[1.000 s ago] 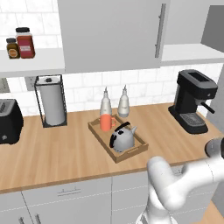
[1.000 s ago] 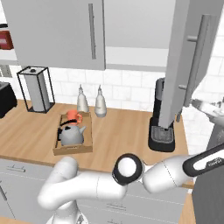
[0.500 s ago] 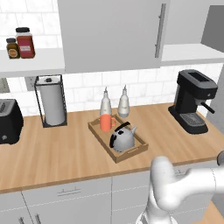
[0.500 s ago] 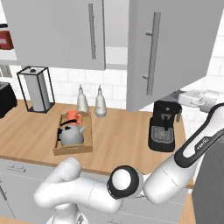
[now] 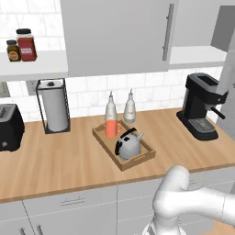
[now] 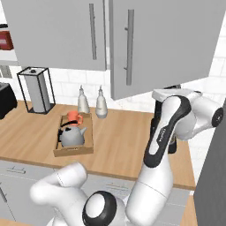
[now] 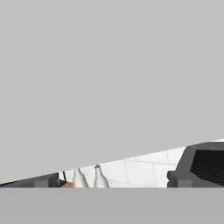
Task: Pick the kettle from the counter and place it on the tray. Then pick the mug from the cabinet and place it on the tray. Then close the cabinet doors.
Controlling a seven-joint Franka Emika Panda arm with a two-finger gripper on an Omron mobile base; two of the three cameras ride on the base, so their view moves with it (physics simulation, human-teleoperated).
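The silver-grey kettle and the orange-red mug both sit in the wooden tray on the counter. The cabinet's left door is flat shut. Its right door is swung most of the way in, and in the left base view it stands edge-on beside the white shelf. My gripper is raised against that door's lower edge, its fingers hidden. The grey door panel is right in front of the hand camera.
A black coffee machine stands under the right door, just behind my arm. Two slim bottles stand behind the tray. A paper-towel holder, a toaster and jars on an open shelf are at the left.
The right cabinet door has swung from wide open toward shut. My arm has risen and reached up to its lower edge. Kettle, mug and tray have not moved.
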